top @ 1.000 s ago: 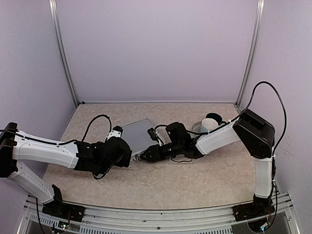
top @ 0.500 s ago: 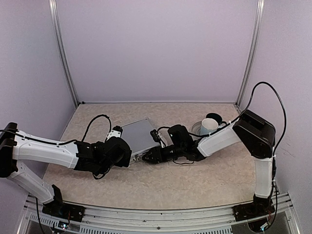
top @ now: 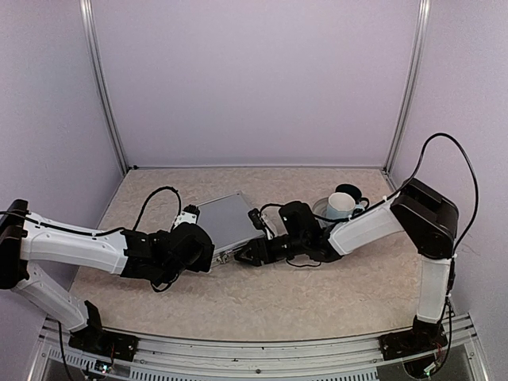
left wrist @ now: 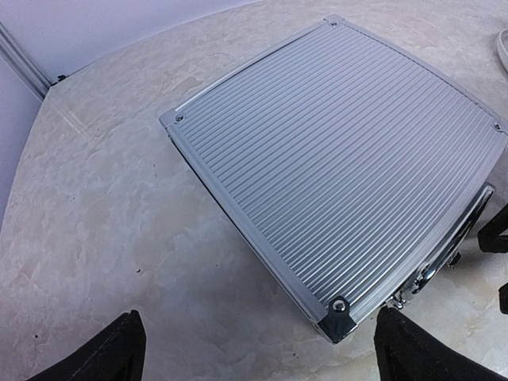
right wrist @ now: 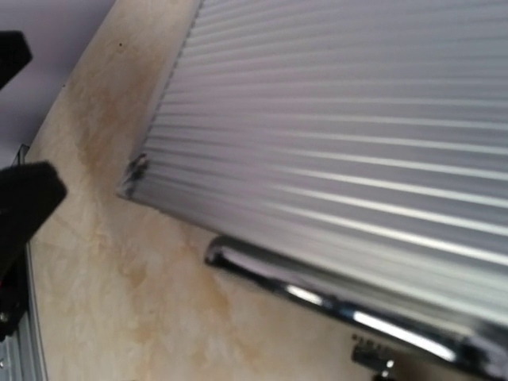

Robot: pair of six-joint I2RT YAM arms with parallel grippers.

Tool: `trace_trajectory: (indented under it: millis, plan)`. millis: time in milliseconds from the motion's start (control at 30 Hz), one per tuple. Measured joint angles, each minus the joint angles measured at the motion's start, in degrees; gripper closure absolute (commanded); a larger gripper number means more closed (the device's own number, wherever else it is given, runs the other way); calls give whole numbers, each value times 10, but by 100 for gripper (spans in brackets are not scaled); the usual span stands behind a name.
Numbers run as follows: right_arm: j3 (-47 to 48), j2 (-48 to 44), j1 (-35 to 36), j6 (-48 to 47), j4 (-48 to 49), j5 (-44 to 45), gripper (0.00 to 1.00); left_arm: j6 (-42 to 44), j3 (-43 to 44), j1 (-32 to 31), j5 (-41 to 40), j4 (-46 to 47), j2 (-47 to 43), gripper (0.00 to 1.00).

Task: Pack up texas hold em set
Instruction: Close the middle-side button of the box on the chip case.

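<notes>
The silver ribbed briefcase (top: 225,221) lies shut and flat on the table. It fills the left wrist view (left wrist: 341,151) and the right wrist view (right wrist: 357,111), where its chrome handle (right wrist: 333,298) shows on the near side. My left gripper (top: 209,259) is open, its fingertips (left wrist: 111,353) wide apart on either side of the case's near corner, without touching it. My right gripper (top: 244,255) is low at the handle side. Its two dark tips (left wrist: 496,232) show apart at the left wrist view's right edge. Chips, dice, card boxes, marker and disc are out of view.
A grey-blue cup (top: 341,204) sits on a round grey saucer (top: 320,213) right of the case, just behind my right forearm. The tent's side walls and corner posts (top: 105,95) enclose the table. A metal rail (top: 254,361) runs along the near edge.
My right arm has shifted slightly to the right and toward the near edge, along the case's handle side. The left arm and the briefcase have not moved.
</notes>
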Motion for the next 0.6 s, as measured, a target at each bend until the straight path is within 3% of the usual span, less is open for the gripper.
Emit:
trace_trajectory:
  millis: [200,433,600]
  plan:
    - [-21,-45,0,-54,-24,2,33,0,0,0,0,0,-13,1]
    - [-23,-126,0,-182,-106,31,25,0,0,6,1,0,-47,1]
    - [5,-129,0,-278,-153,75,12,0,-4,27,14,2,-84,1]
